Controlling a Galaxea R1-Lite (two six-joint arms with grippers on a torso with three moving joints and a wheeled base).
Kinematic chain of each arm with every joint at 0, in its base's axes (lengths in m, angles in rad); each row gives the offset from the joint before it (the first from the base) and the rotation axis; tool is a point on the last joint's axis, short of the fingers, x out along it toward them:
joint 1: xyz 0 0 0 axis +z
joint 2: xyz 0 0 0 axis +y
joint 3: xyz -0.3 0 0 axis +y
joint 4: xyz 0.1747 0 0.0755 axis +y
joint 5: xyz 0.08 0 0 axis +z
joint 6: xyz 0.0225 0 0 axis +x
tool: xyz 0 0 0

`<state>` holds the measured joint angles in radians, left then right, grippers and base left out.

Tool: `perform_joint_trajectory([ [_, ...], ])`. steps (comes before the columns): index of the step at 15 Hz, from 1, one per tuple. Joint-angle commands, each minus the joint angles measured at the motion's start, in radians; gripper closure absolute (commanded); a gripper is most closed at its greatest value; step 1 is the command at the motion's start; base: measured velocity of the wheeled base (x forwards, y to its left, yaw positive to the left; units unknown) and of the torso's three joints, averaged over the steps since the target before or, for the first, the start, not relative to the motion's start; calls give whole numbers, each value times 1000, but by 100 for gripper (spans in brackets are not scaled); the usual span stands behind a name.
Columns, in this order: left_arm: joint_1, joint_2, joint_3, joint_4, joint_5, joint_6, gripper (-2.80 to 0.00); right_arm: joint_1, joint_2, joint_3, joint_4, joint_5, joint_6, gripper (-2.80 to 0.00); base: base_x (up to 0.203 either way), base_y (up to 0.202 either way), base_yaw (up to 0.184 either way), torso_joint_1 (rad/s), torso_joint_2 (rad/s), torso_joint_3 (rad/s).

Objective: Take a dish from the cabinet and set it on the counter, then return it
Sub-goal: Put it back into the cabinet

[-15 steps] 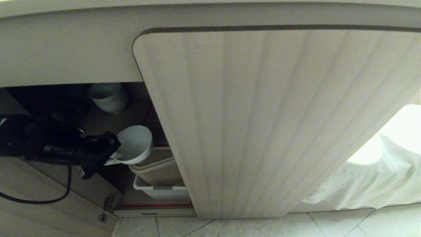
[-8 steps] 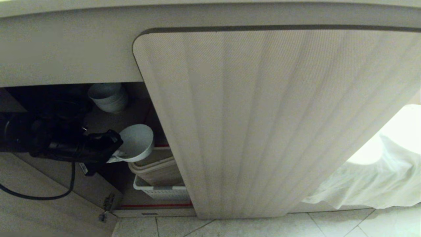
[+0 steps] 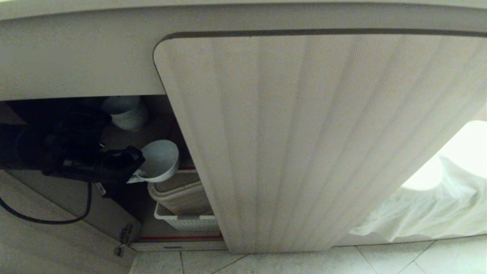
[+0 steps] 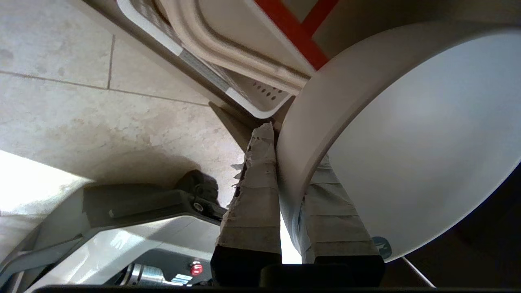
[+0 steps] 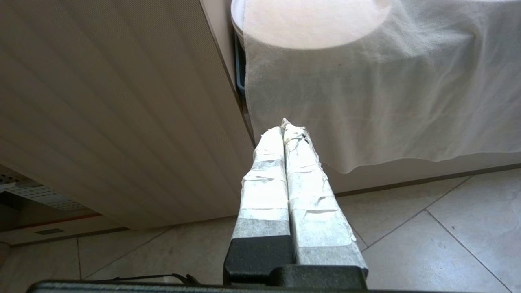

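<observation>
Now the left gripper (image 3: 134,176), pinched on the rim of the dish (image 3: 159,160), sits a little deeper in the cabinet (image 3: 76,68) opening than a second ago, and the bowl has gone with it, at about the same height above the baskets (image 3: 182,205) below. That reads either as the trip out toward the counter or as the return trip; these views alone don't settle which, though the bowl is plainly held off the shelf. Nearest, in the left wrist view, the tape-wrapped fingers (image 4: 254,195) bracket the thin rim, one outside the wall and one inside; the tape is frayed and cloth-like against smooth, glossy white glaze. The bowl is round and deep, tipped so its mouth faces up and right. Beneath it lie a perforated white plastic basket and a beige tub with rounded lips, beside a red shelf edge (image 3: 179,238). Farther in, a stack of bowls (image 3: 125,112) stands on the upper shelf. The fluted door (image 3: 312,137) is closed, with a softly ribbed, matte face. The right gripper (image 5: 287,130) idles with its pads pressed together, near a draped white cloth (image 5: 386,89).
</observation>
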<state>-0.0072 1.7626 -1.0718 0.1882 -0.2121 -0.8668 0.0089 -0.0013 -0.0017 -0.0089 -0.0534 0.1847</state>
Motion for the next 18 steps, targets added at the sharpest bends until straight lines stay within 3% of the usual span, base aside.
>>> perform_joint_trajectory([
  [1,0,18,-17,1,0,-6,0,0,1,0,0,0,1,0,0,0,0,0,0,0],
  [18,38,93,-121,1,14,-6,0,0,1,0,0,0,1,0,0,0,0,0,0,0],
])
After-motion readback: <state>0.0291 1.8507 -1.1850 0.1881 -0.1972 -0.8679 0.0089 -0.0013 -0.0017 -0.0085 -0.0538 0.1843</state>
